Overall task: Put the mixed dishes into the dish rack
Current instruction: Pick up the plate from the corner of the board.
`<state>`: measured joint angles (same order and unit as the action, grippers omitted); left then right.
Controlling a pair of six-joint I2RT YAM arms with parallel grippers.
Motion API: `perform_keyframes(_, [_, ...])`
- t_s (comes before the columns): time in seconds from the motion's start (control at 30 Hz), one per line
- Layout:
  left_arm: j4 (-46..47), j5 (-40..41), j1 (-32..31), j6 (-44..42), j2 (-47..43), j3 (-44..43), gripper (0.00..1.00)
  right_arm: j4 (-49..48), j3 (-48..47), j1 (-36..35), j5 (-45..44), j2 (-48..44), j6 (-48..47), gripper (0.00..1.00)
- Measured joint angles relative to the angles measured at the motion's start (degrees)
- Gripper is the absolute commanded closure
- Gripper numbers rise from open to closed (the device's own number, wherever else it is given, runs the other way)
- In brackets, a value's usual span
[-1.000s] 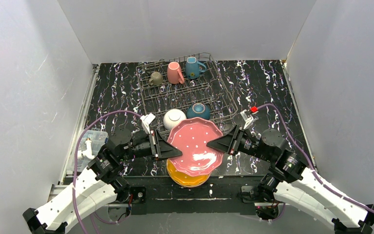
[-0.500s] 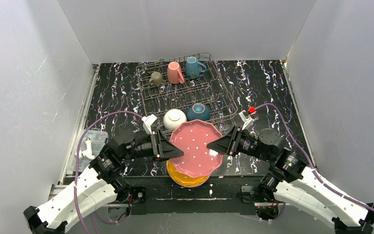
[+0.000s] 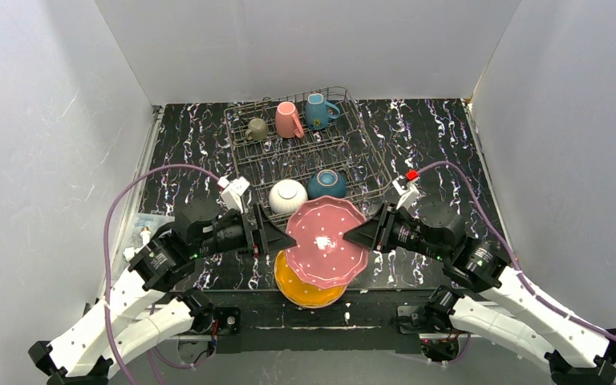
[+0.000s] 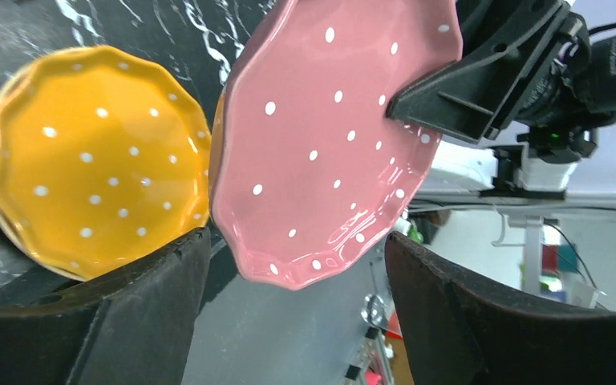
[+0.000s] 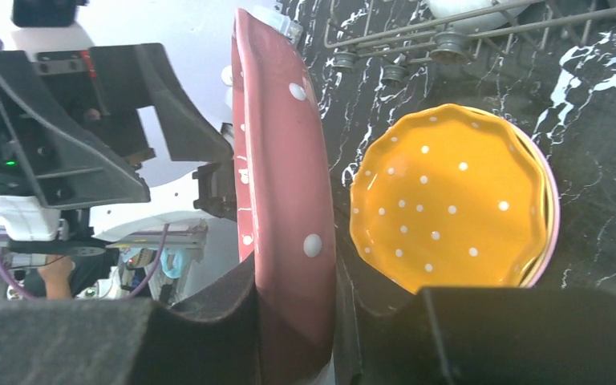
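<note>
We see the right end effector (image 3: 356,235) clamped on the right rim of the pink plate (image 3: 326,241), holding it tilted in the air above the orange plate (image 3: 309,293), which lies on the counter (image 3: 437,140) near the arm bases. The left end effector (image 4: 297,241) is spread wide. The pink plate's opposite rim sits between its fingers (image 4: 148,301) with a gap on each side, touching neither. The dish rack (image 3: 305,152) stands just beyond the pink plate. Its far row holds the olive mug (image 3: 257,128), pink mug (image 3: 289,119) and teal mug (image 3: 318,111). The white bowl (image 3: 287,195) and dark-blue bowl (image 3: 326,183) rest in its near row.
</note>
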<state>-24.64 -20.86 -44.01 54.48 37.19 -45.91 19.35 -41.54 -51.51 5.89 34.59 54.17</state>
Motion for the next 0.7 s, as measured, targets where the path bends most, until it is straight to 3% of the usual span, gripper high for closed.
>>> perform_keyframes(0.33, [-15.0,13.3,0.0,-10.5,4.3,-8.5,0.13,5.4,-6.5,0.0,-3.5,5.4,-4.7,0.99])
perform_keyframes(0.7, [-22.9,24.0,0.1,-17.6,8.6,-12.6,0.11,11.5,-17.5,0.0,-10.7,13.6,-11.2,0.99])
